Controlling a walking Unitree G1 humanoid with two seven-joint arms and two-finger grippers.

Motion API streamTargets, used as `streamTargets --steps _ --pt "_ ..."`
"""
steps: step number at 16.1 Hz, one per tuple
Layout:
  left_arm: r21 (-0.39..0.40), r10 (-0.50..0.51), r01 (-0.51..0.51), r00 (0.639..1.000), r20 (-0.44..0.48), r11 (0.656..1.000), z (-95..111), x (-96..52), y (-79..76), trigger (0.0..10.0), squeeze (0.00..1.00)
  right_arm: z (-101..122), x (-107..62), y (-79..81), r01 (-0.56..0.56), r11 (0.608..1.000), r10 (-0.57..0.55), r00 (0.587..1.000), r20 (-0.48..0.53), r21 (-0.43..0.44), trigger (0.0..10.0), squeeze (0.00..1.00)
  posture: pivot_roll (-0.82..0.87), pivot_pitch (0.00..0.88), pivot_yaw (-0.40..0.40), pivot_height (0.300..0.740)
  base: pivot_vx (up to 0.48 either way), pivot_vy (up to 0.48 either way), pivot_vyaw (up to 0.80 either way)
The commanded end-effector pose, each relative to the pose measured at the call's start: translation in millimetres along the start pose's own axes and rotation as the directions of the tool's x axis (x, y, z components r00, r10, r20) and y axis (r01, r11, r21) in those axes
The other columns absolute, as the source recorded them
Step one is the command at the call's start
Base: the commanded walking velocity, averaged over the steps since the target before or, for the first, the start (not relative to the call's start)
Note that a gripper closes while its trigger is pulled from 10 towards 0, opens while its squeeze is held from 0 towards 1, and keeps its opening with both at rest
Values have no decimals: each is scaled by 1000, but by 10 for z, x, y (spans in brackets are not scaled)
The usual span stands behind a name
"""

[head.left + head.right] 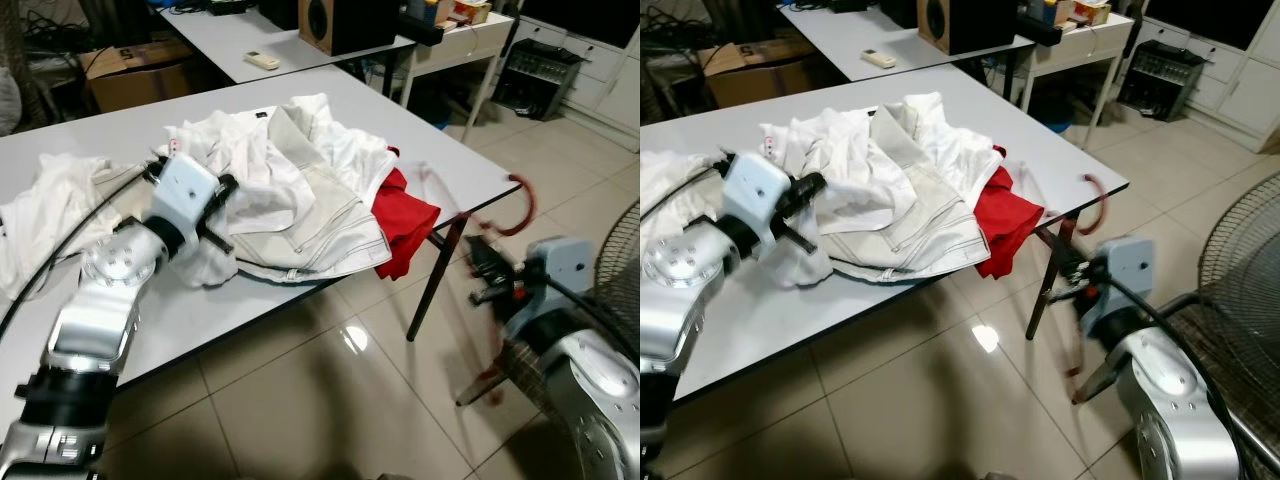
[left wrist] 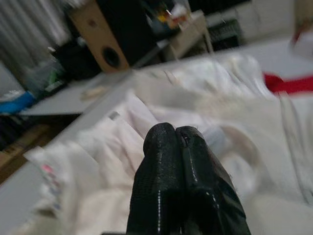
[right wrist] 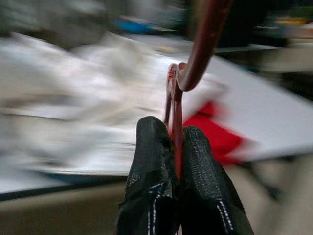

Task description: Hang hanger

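A dark red hanger (image 3: 195, 63) is pinched between the fingertips of my right gripper (image 3: 173, 147), which is shut on its stem just below the hook. In the eye views the hanger (image 1: 523, 203) is blurred, held beside the table's right corner, off the edge and above the floor. My left gripper (image 2: 176, 134) is shut with nothing in it. It hovers low over a heap of white clothes (image 1: 290, 190) on the white table (image 1: 440, 140). A red garment (image 1: 405, 225) droops over the table's front edge.
A standing fan (image 1: 620, 260) is close on my right. Behind are a second table (image 1: 220, 35) with a remote (image 1: 262, 60) and a wooden speaker (image 1: 345, 20), plus a cardboard box (image 1: 135, 75). Tiled floor (image 1: 330, 400) lies in front.
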State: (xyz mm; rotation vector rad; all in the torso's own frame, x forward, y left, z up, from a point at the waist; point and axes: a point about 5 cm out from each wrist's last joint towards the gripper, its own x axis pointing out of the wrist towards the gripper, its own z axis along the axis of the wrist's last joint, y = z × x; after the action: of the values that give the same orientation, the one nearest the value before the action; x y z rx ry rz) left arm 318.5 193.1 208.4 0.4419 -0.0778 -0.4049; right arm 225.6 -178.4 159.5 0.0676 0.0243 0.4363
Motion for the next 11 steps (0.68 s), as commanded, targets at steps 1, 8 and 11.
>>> streamTargets --steps 1,8,11 --pt "-19 43 -42 997 66 999 164 19 98 0 0 57 -39 164 -161 987 161 987 3 30 10000 0 -111 0 24 740 0 0 0" --pt "-59 71 -63 985 157 996 375 10 204 0 0 -29 -112 333 -345 930 353 935 -46 126 10000 0 -79 0 17 740 0 0 0" --pt "-43 -54 62 986 160 997 395 -14 90 0 0 -47 45 324 -389 907 397 918 -17 163 10000 0 -58 0 15 740 0 0 0"
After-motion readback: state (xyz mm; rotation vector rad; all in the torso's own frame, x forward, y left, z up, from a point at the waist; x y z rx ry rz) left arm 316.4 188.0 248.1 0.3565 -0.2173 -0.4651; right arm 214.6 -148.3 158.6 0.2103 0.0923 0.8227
